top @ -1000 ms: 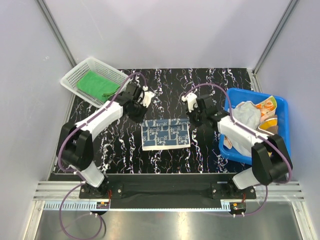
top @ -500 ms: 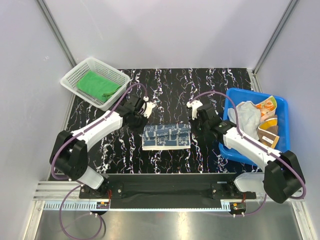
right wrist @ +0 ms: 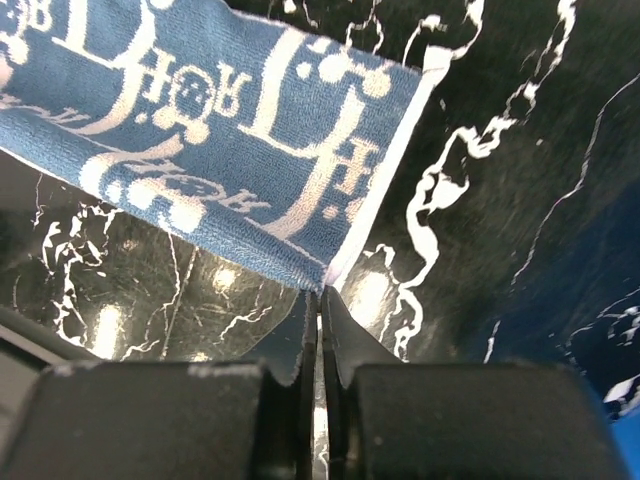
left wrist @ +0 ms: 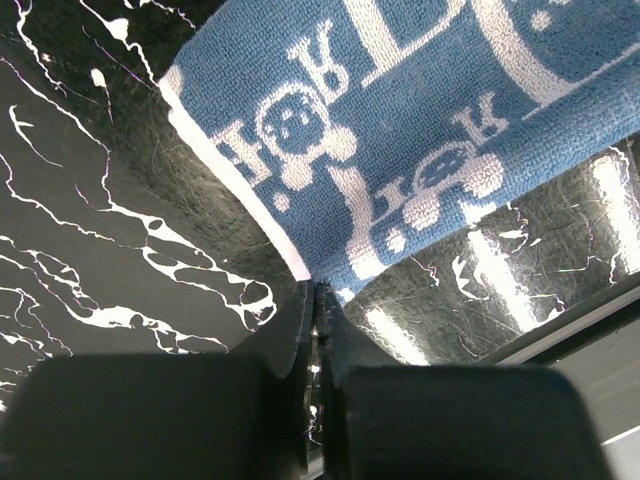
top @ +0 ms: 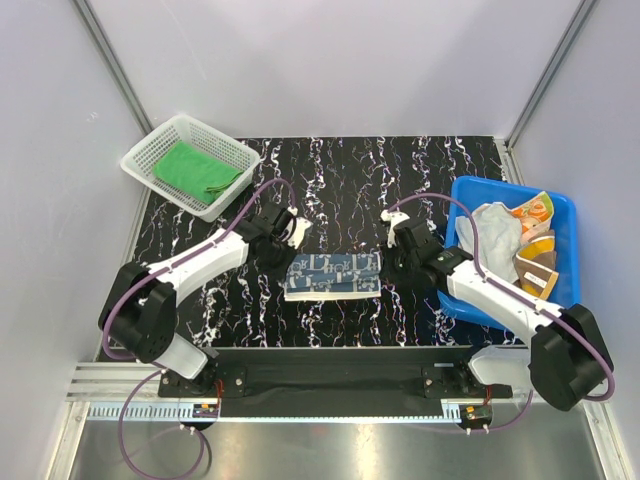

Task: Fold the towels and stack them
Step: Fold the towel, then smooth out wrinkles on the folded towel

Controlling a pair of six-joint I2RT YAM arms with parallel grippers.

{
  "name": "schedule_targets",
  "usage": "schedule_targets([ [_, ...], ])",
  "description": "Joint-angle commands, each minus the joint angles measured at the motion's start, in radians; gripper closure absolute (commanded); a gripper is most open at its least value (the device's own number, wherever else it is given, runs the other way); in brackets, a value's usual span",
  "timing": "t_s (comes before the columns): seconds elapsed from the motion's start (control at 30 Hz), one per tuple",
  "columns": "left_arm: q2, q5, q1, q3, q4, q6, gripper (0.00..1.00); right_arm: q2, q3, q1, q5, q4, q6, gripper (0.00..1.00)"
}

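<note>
Pinching the navy towel [top: 333, 275] at its corners, the left tool [left wrist: 318, 292] and right tool [right wrist: 320, 295] are clamped on it; the soft, light cloth will likely sag between them.

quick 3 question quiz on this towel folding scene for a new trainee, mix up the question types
1. True or false: the left gripper and the right gripper both stand open.
2. Multiple choice: what does the green towel lie in? A) the white mesh basket; B) a cardboard box; C) a metal tray.
3. Fill in: the blue tub stands on the robot's ____ side of the table.

Key
1. False: each is shut on a corner of the navy towel.
2. A.
3. right.
</note>
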Motion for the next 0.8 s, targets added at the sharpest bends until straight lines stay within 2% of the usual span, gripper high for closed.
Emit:
schedule_targets([
  [0.0, -0.013, -0.019, -0.004, -0.012, -0.020, -0.019, 0.91, 0.016, -0.004, 0.003, -0.007, -0.027, 0.077, 0.92],
  [0.07, -0.020, -0.008, -0.004, -0.004, -0.036, -0.024, 0.79, 0.016, 0.005, 0.003, -0.029, -0.055, 0.089, 0.83],
  [0.1, -0.035, -0.006, -0.006, 0.000, -0.041, -0.036, 0.71, 0.014, 0.016, 0.003, -0.044, -0.073, 0.088, 0.74],
  [0.13, -0.051, -0.017, -0.006, 0.006, -0.041, -0.048, 0.60, 0.003, 0.033, 0.003, -0.046, -0.099, 0.089, 0.70],
  [0.2, -0.077, -0.025, -0.006, 0.034, -0.050, -0.079, 0.56, -0.012, 0.073, 0.003, -0.046, -0.150, 0.094, 0.61],
  [0.27, -0.101, -0.008, -0.006, 0.063, -0.055, -0.101, 0.50, -0.006, 0.122, 0.003, -0.041, -0.193, 0.103, 0.60],
  [0.33, -0.108, 0.010, -0.004, 0.092, -0.037, -0.148, 0.50, 0.025, 0.151, 0.005, -0.040, -0.205, 0.143, 0.63],
  [0.5, -0.069, 0.044, -0.004, 0.057, 0.087, -0.274, 0.52, 0.078, 0.133, 0.012, -0.043, -0.095, 0.247, 0.69],
  [0.6, -0.039, 0.109, -0.006, -0.018, 0.187, -0.346, 0.55, 0.146, 0.098, 0.017, -0.081, -0.009, 0.281, 0.71],
  [0.77, 0.038, 0.104, -0.006, -0.113, 0.275, -0.411, 0.57, 0.247, 0.045, 0.022, -0.047, 0.042, 0.315, 0.75],
])
